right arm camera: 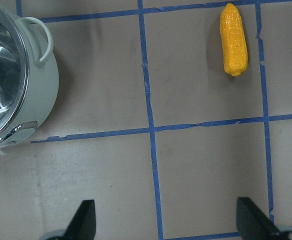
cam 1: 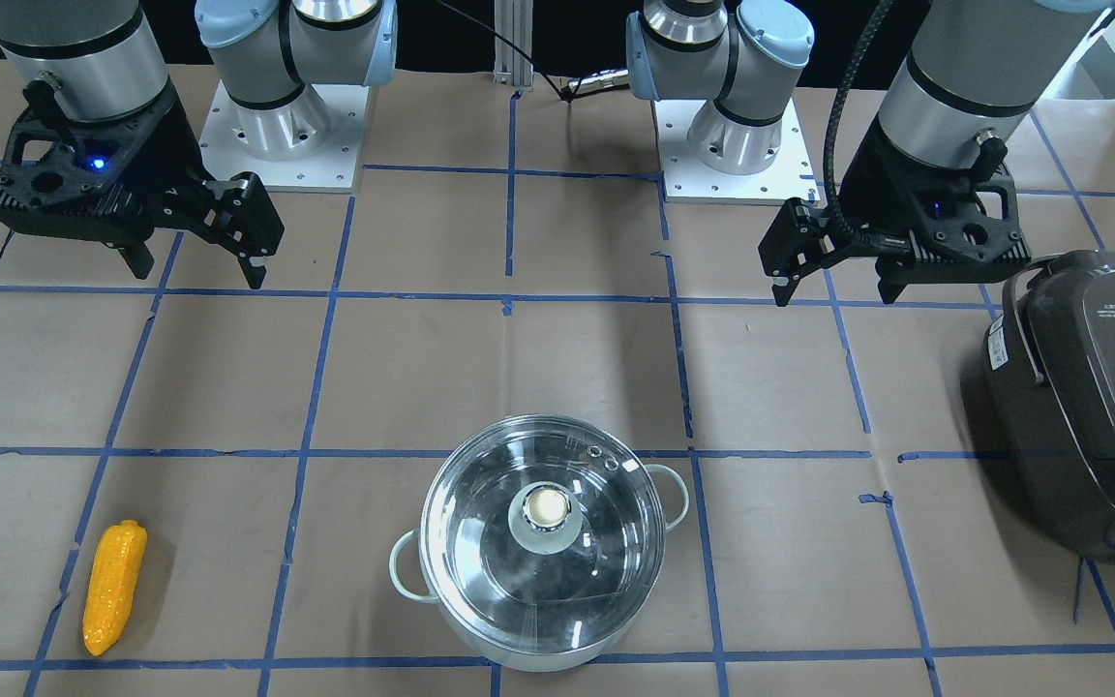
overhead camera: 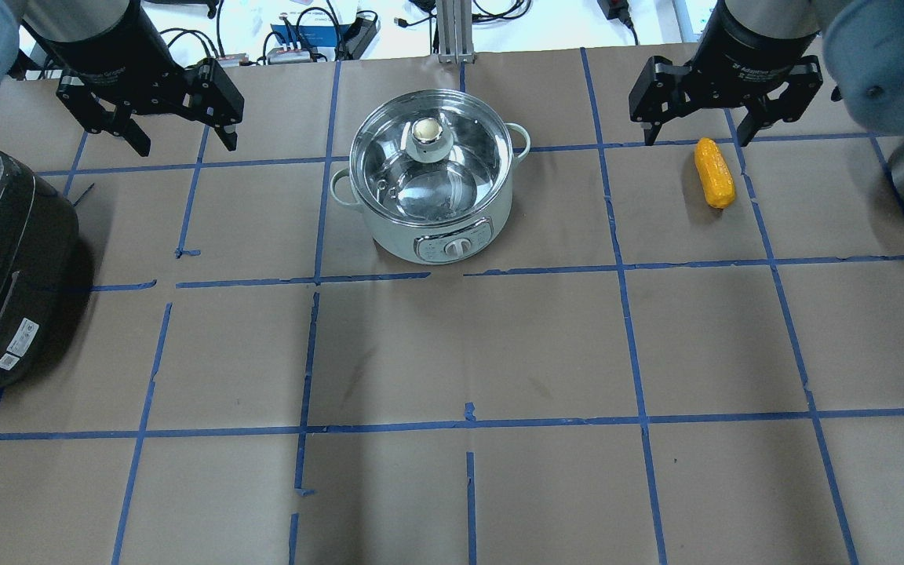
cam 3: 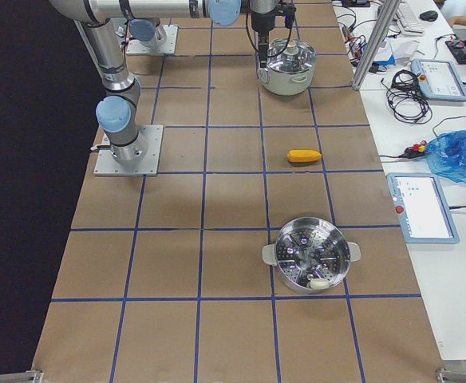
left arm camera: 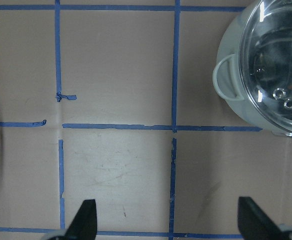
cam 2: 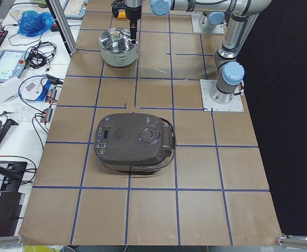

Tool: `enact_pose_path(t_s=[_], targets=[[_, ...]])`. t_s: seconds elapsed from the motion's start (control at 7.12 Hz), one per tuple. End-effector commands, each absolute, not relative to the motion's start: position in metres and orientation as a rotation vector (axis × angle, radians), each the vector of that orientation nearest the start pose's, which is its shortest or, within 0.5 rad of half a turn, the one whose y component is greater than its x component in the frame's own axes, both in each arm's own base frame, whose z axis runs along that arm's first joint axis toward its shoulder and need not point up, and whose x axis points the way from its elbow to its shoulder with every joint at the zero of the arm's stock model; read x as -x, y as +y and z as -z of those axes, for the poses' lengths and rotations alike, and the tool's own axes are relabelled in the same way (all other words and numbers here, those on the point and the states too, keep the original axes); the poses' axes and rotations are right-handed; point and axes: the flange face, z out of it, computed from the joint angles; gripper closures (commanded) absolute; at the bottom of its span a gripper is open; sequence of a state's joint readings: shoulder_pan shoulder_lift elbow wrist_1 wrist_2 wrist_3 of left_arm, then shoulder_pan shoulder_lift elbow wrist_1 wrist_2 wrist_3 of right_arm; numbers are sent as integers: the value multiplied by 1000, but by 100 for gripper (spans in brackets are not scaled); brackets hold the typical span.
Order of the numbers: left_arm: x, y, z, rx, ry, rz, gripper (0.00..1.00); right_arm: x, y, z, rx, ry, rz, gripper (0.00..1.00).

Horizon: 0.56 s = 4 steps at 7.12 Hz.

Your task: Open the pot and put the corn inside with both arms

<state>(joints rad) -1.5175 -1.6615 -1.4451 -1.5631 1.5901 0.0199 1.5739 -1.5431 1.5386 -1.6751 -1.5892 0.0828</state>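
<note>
Yellow corn (overhead camera: 714, 173) near right tool (overhead camera: 695, 133)

Two pots (cam 1: 519, 658), one corn (cam 1: 114, 587), two grippers (cam 1: 833, 297) (cam 1: 201, 277)

Lit brightly and evenly from above, with broad, soft-edged shadows across the table (overhead camera: 499, 353) and a darker one beside the rice cooker (overhead camera: 5, 259). Strong glare and white streaks noted on the glass lid (cam 1: 480, 513) of the pot (overhead camera: 397, 235). Sharp overall, slightly soft at the fingertips (left arm camera: 86, 222) low in both wrist views; robot-side margins of both side views fully black.
</note>
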Motion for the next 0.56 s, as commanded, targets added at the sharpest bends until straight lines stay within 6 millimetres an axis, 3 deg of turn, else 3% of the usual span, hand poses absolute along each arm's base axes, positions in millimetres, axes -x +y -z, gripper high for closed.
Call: enact_pose_path(t_s=[0.0,0.42], targets=[[102,-541,-504,53,3119,66,0,-134,-513,-500,-125,3148,170,0],[105,-539,-504,49,3118,63,0,-133,-514,-500,-125,3150,171,0]])
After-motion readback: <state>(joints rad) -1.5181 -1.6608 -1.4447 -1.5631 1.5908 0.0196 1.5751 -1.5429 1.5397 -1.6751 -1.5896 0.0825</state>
